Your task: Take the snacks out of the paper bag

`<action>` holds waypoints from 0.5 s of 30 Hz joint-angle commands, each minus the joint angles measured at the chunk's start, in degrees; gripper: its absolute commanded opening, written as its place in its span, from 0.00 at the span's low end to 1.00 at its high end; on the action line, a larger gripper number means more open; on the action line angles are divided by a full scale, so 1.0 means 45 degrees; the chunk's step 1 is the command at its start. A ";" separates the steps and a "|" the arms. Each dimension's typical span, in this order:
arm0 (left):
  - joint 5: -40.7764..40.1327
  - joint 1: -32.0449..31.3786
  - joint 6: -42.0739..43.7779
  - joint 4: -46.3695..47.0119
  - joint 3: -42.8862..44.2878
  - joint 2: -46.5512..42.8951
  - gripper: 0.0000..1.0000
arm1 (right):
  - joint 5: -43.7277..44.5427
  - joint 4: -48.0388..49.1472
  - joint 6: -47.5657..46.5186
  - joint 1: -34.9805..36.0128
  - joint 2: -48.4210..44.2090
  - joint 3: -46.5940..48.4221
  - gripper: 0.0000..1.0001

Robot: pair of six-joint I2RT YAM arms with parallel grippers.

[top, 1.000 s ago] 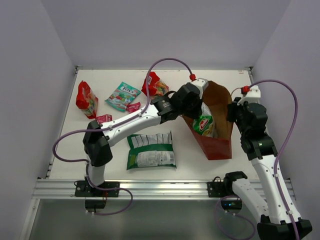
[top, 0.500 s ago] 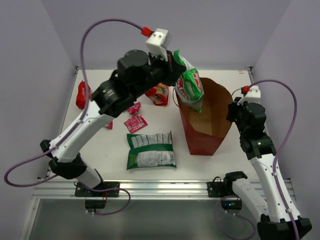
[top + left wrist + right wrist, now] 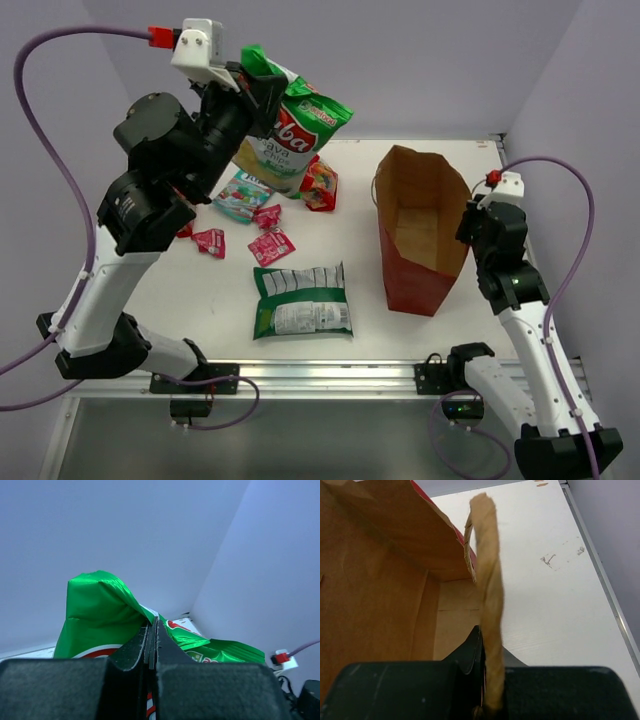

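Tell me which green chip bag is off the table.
The green chip bag pinched high in the left fingers; the other chip bag lies flat on the table.

Raised chip bag (image 3: 298, 128): glossy green, red-and-white logo, pale yellow lower panel.
Flat chip bag (image 3: 302, 300): green border, white panel with dark print.
Paper bag (image 3: 410, 285): red outside, brown kraft inside; twisted handle (image 3: 487, 580) tan.
Red bag (image 3: 320, 186): red with yellow-orange markings.
Teal pouch (image 3: 238, 196): teal with white; partly hidden.
Sachets (image 3: 270, 245): three, pink-red.
Surface (image 3: 200, 300): white.
Left fingers (image 3: 131, 652) and right fingers (image 3: 469, 660): black.
Cables (image 3: 100, 32): purple, red connectors.
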 commanded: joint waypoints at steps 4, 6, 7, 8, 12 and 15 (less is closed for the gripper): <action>-0.0253 0.0724 0.0129 -0.0369 -0.2219 0.0312 0.00 | 0.0927 0.0318 0.0566 -0.0129 -0.0694 0.0036 0.00; -0.0195 0.0938 -0.0086 -0.0156 -0.3175 0.0430 0.00 | 0.1044 0.0299 0.0605 -0.0129 -0.0871 -0.0003 0.00; -0.0175 0.1056 -0.0184 0.0000 -0.4205 0.0469 0.00 | 0.1084 0.0318 0.0683 -0.0149 -0.0969 -0.0042 0.00; -0.0136 0.1192 -0.0281 0.0407 -0.4737 0.0566 0.00 | 0.1181 0.0318 0.0742 -0.0129 -0.1144 -0.0062 0.00; 0.0623 0.1895 -0.0808 0.1016 -0.6479 0.1365 0.00 | 0.1260 0.0377 0.0840 -0.0149 -0.1555 -0.0120 0.00; 0.1308 0.1955 -0.0810 0.1349 -0.6871 0.2575 0.00 | 0.1318 0.0474 0.0879 -0.0149 -0.1789 -0.0120 0.00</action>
